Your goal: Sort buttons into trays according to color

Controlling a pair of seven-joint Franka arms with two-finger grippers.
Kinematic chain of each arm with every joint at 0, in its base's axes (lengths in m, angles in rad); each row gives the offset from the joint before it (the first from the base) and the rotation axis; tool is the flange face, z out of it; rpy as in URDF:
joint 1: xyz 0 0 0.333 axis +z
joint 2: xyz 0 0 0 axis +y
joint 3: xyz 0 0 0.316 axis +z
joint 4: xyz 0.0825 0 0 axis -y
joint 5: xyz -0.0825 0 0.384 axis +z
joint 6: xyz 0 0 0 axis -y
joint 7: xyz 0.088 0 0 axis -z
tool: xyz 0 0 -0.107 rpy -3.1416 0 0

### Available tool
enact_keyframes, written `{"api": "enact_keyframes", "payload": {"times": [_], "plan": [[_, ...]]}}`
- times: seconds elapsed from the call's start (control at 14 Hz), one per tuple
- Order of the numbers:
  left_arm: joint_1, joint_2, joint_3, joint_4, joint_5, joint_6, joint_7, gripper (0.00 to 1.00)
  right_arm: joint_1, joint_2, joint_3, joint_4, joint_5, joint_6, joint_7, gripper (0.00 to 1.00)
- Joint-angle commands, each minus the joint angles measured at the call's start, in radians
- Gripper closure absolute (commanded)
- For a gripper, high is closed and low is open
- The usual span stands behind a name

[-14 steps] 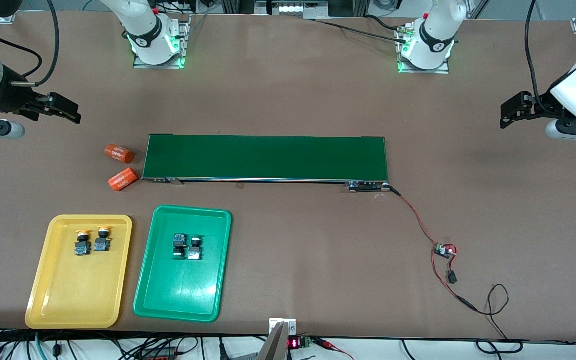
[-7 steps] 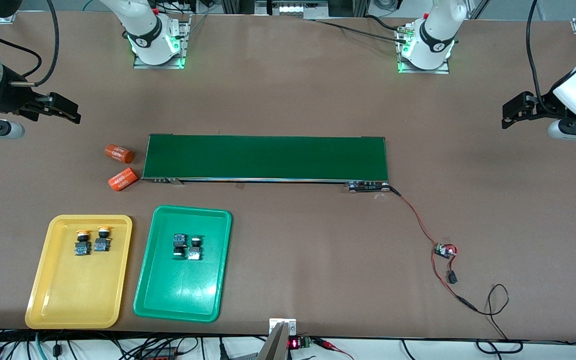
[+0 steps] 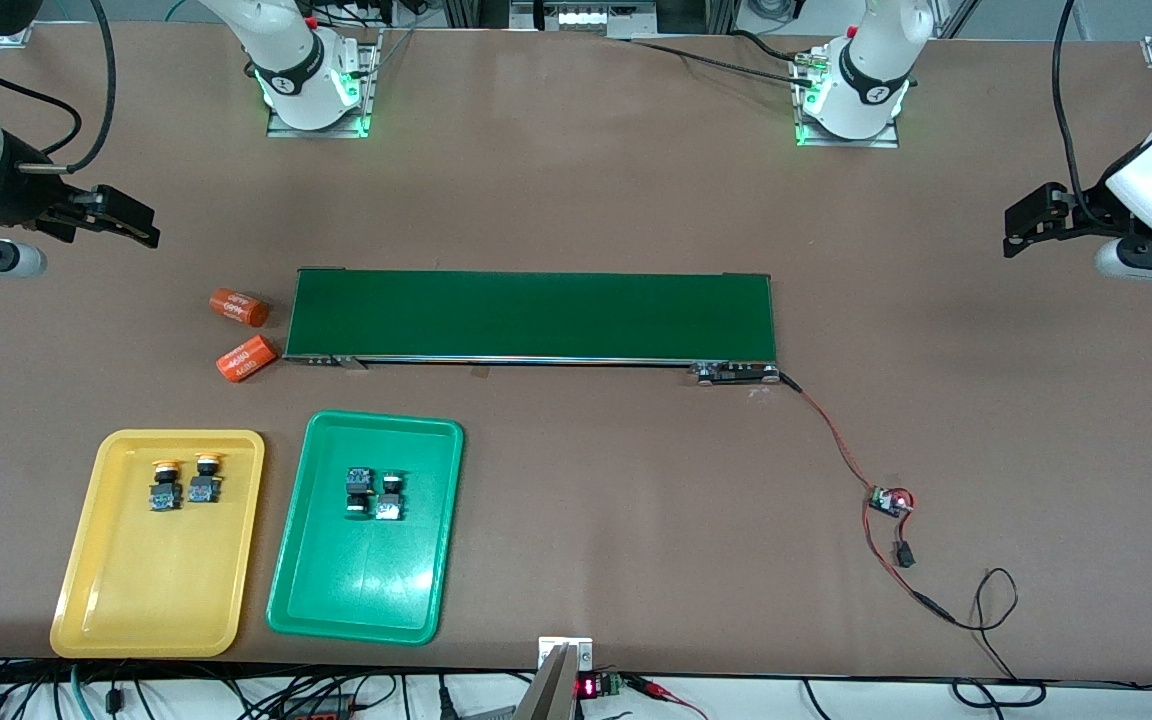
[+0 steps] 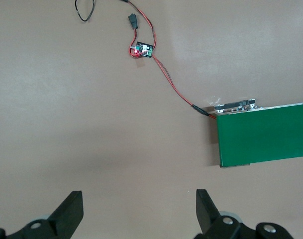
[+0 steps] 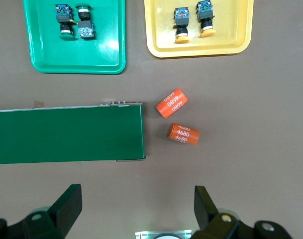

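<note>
The conveyor belt (image 3: 533,316) is the largest item, a long dark green strip lying lengthwise between the two arm ends of the table, with nothing on it.

The yellow tray (image 3: 86,590) and the green tray (image 3: 366,610) lie side by side, nearer the front camera than the belt, at the right arm's end of the table. Both have their long axes running toward the front camera.

The yellow tray holds the two yellow-capped buttons (image 3: 183,482), side by side and just apart, lying on their sides with caps pointing toward the belt. The green tray holds the two green-capped buttons (image 3: 374,493), close together. One lies with its blue body toward the belt, the other with its cap toward the belt.

The right gripper (image 3: 141,224) hangs over bare table at the right arm's end. Its fingers (image 5: 66,204) are spread wide, holding and touching nothing. In the right wrist view, both trays lie well apart from the fingers, past the belt end and the two orange cylinders (image 5: 177,118).

The left gripper (image 3: 1016,228) hangs over bare table at the left arm's end. Its fingers (image 4: 69,211) are likewise spread wide and empty. No button or tray lies near them. Only the belt end and a red-and-black wire (image 4: 171,84) show ahead.
</note>
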Motion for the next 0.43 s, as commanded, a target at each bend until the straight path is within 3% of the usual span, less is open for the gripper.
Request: {"api": "enact_keyframes", "payload": {"times": [0.0,0.36], "plan": [[-0.001,0.006,0.000,0.028,0.019,-0.028,-0.002,0.00,-0.004,0.002,0.001,0.010,-0.009,-0.004,-0.015,0.00],[-0.001,0.004,0.001,0.029,0.019,-0.033,-0.002,0.00,-0.004,0.002,0.001,0.010,-0.008,-0.007,-0.015,0.00]]}}
